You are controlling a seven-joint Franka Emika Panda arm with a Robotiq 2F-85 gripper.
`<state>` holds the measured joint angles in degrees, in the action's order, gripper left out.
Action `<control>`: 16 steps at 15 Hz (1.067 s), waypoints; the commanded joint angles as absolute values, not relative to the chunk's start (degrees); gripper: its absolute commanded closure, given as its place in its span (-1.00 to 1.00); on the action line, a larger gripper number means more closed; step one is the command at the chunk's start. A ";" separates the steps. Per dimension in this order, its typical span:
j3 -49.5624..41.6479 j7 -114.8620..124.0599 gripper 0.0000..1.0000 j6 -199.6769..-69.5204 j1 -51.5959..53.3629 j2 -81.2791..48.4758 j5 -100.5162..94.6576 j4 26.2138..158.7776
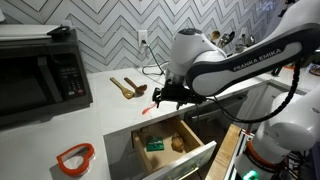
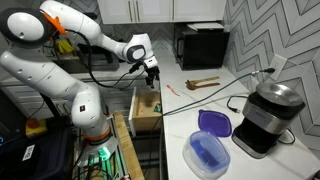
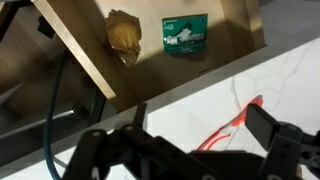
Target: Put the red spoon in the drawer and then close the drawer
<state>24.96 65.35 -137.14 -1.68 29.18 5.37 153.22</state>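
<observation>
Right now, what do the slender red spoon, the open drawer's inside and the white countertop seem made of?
Slender red spoon: likely plastic or silicone, uniformly bright red; too blurred to settle. Open drawer's inside: light wood, matte tan walls. White countertop: stone or stone-look laminate, smooth white with thin grey veins.
</observation>
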 commanded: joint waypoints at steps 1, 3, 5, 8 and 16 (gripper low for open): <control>22.94 67.69 -1.00 -137.51 -0.75 27.33 2.34 152.48; 21.91 66.78 -1.00 -138.30 -0.73 25.71 1.64 151.31; 20.89 66.67 -1.00 -137.64 -1.19 23.45 0.84 149.50; 19.38 66.49 -1.00 -137.42 -1.23 19.36 -0.08 146.66; 16.10 70.56 -1.00 -140.65 -0.72 8.72 -4.78 140.45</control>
